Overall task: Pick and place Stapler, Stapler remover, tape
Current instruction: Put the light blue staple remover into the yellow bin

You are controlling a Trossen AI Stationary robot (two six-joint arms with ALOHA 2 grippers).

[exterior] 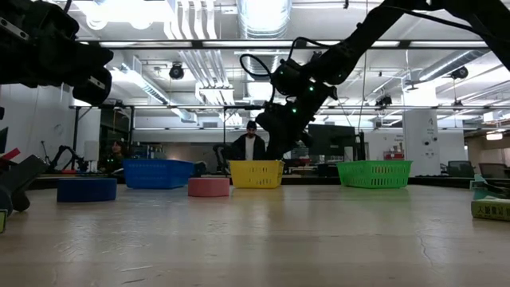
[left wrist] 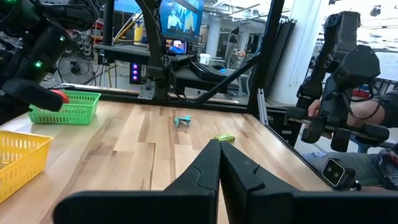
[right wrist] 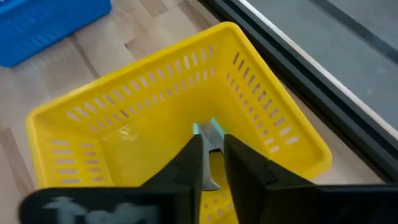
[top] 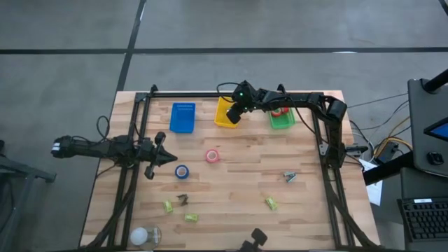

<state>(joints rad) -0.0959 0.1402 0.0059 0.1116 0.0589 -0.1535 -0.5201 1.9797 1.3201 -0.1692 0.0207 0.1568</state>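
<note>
Two tools: our right tool (right wrist: 211, 163) hangs over the yellow basket (right wrist: 261, 106) pinching a stapler remover (right wrist: 210, 134), so next we let go; left tool (left wrist: 219, 163) waits closed by the tabletop's left edge.

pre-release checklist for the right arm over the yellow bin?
1. Right gripper is above the yellow basket: ok; the right wrist view looks straight down into it.
2. Item is held between the fingers: ok; a small teal and metal piece sits pinched there. What it is: a staple remover.
3. Basket floor below is free: ok; only bare yellow mesh shows.
4. Left gripper is out of the way: ok; it is parked at the table's left side near the blue tape roll, fingers shut.
5. Tape left to sort: not ok; the blue roll and the pink tape roll lie on the table.
</note>
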